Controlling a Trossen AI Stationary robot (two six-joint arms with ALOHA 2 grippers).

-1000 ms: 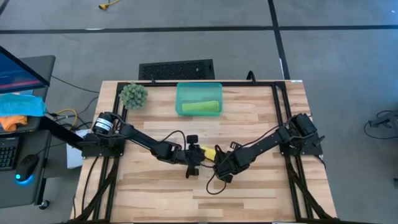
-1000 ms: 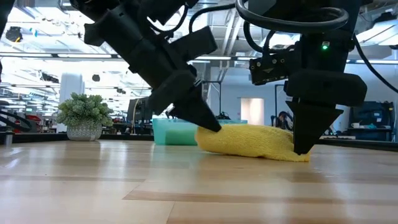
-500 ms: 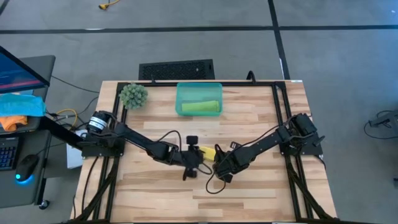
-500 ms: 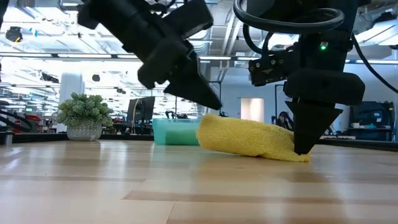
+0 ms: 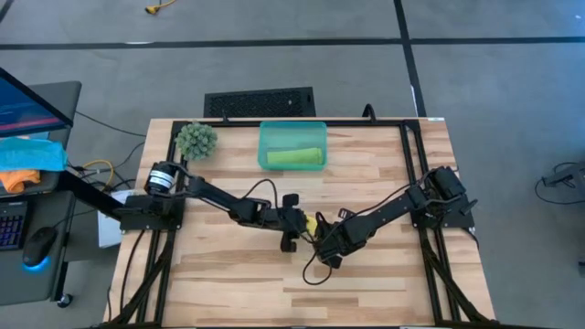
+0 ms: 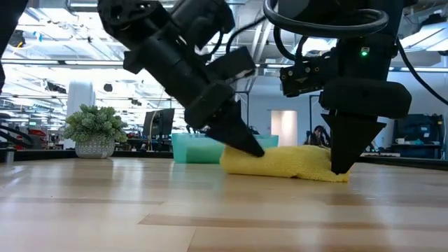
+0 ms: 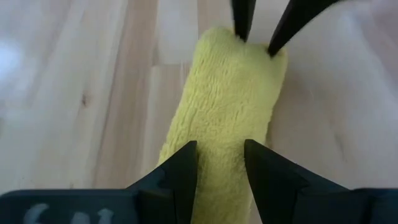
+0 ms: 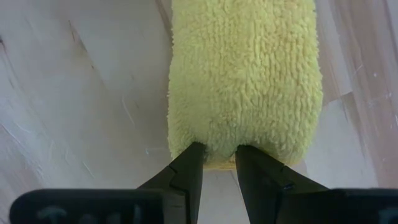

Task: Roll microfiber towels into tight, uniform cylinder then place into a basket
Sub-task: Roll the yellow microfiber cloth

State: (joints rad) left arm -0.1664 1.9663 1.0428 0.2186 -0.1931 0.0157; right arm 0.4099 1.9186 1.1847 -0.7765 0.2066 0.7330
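1. Left tool (image 6: 253,148) has dropped back onto the yellow roll (image 6: 287,162), part open over its middle
2. Right tool (image 6: 341,166) still nips one end; roll mid-desk (image 5: 366,274), ready for the basket (image 5: 292,131)
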